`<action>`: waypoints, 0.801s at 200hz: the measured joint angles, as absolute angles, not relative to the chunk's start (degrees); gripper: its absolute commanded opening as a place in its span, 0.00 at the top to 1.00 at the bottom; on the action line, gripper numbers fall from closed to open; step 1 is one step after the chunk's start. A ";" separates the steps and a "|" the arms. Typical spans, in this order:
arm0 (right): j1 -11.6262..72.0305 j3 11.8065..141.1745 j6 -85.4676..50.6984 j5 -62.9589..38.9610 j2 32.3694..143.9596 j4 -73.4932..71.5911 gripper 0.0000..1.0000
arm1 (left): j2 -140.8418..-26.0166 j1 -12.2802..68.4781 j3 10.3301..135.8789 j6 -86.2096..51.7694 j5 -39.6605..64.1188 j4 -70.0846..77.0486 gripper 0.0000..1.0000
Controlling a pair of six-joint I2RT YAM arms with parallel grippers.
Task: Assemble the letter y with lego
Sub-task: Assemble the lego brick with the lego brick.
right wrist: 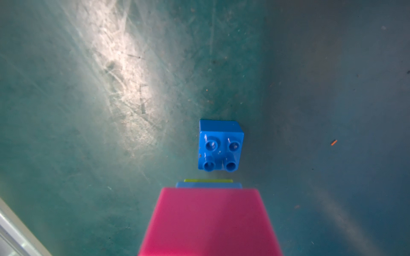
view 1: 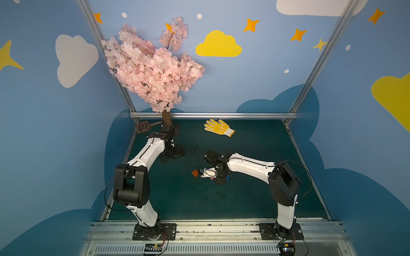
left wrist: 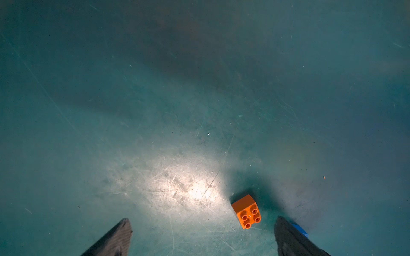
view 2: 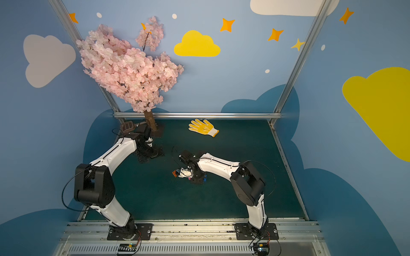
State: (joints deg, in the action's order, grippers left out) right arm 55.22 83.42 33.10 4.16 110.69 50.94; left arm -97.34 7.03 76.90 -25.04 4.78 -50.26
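Ahead of my right hand [view 1: 218,177], the dark blue brick [right wrist: 219,146] sits on the desk [right wrist: 88,133]
Right hand clamps the pink brick [right wrist: 210,221], left hand [left wrist: 203,219] apart; an off-centre press could shove the blue one away

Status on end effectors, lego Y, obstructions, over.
Left end effector open, empty. Right end effector shut on pink brick. Y unfinished: orange brick, dark blue brick loose. Nothing blocking.

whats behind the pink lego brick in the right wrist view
Only thin edges of a light blue brick and a lime green brick show past the pink plastic brick; the rest is covered. A dark blue square brick lies beyond, apart.
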 measured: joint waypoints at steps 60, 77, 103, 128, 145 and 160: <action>55.16 83.42 33.52 4.64 112.14 49.76 1.00 | -97.34 6.57 76.88 -25.06 4.99 -50.06 0.00; 55.11 83.48 33.56 4.64 112.49 49.58 1.00 | -97.34 6.44 76.88 -25.04 4.99 -50.06 0.00; 54.89 83.48 33.76 4.64 112.71 49.47 1.00 | -97.34 6.24 76.88 -25.06 5.06 -50.06 0.00; 54.81 83.61 33.93 4.71 112.92 49.36 1.00 | -97.34 6.13 76.88 -25.06 5.28 -50.06 0.00; 54.59 83.72 33.93 4.67 113.10 49.10 1.00 | -97.34 6.11 76.88 -25.06 5.43 -50.06 0.00; 54.35 83.90 33.95 4.64 113.25 49.01 1.00 | -97.34 6.11 76.88 -25.06 5.54 -50.06 0.00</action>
